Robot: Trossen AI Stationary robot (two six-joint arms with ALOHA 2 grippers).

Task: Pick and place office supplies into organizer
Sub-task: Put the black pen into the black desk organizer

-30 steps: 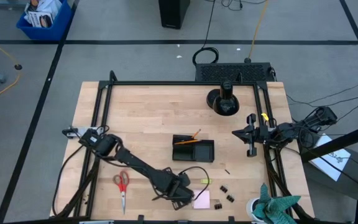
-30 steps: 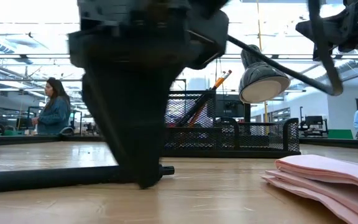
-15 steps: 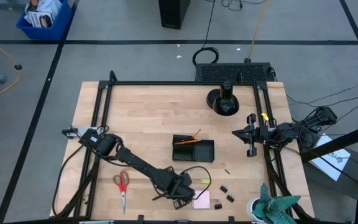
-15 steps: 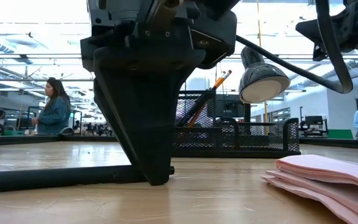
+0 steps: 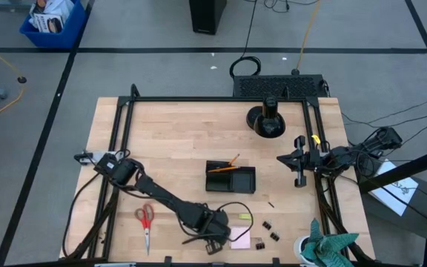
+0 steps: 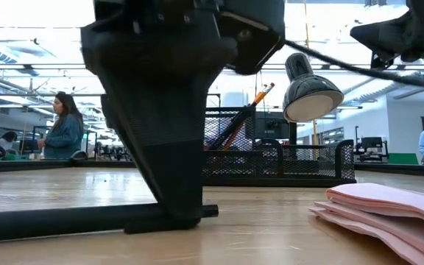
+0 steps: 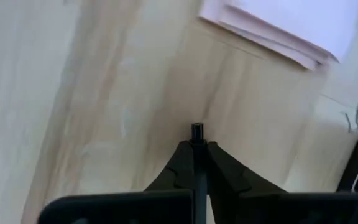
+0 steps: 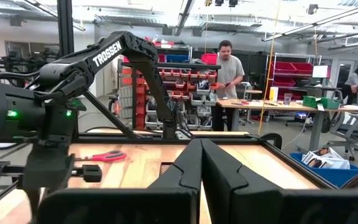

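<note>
Beside the sticky-note pad (image 5: 240,237), the left pincer (image 7: 196,144) was closed on a thin pen (image 7: 196,130): light, stiff, slippery, best gripped mid-shaft.

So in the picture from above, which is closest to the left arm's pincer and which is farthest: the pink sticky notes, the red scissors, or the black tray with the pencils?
From the left pincer, shut on a thin pen at the table's front edge:
1. Pink sticky-note pad, right beside it.
2. Black tray, farther back, mid-table.
3. Red scissors, off towards the left arm's base; nearly level with the tray, hard to call.
</note>
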